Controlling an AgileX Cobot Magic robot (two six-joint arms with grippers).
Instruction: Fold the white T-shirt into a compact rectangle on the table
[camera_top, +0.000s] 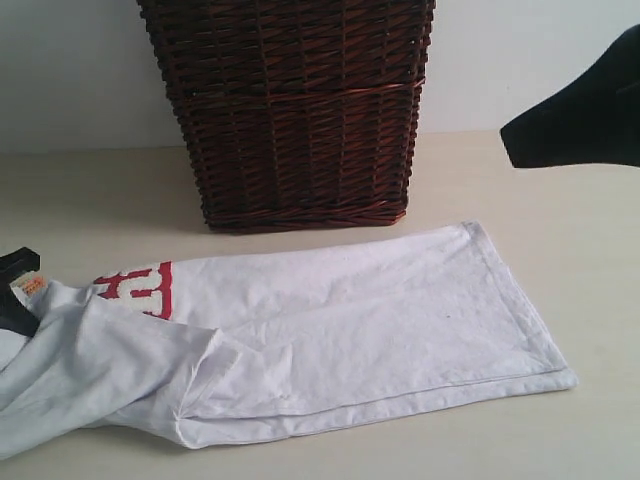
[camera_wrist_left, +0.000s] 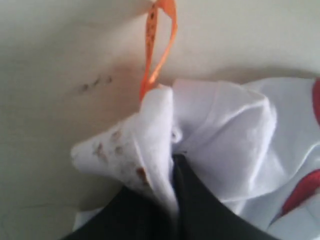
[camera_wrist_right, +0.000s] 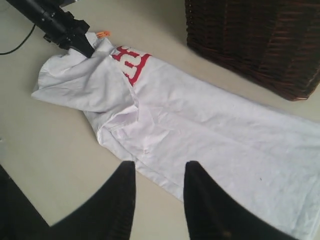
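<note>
1. A soft white cotton short-sleeved T-shirt (camera_top: 350, 330) is lying folded lengthwise into a long band on the wide pale cream matte worktop (camera_top: 560, 220). Its hem end is pointing to the right of the exterior view, and a sleeve is lying across the front near the collar end.
2. Red-outlined lettering (camera_top: 140, 288) is peeking out beside that sleeve (only part of it is showing).
3. The left hand (camera_wrist_left: 174, 165) is pinching a bunched fold at the collar, closed tight on the cloth, with the thin orange ribbon neck tag (camera_wrist_left: 159, 45) sticking out just beside it.
4. The right hand (camera_wrist_right: 160, 169) is held high off to the right, clear of the shirt, fingers standing apart and gripping nothing.
5. A tall dark brown wicker basket (camera_top: 290, 110) is standing just behind the shirt, with a strip of worktop showing between them.
</note>
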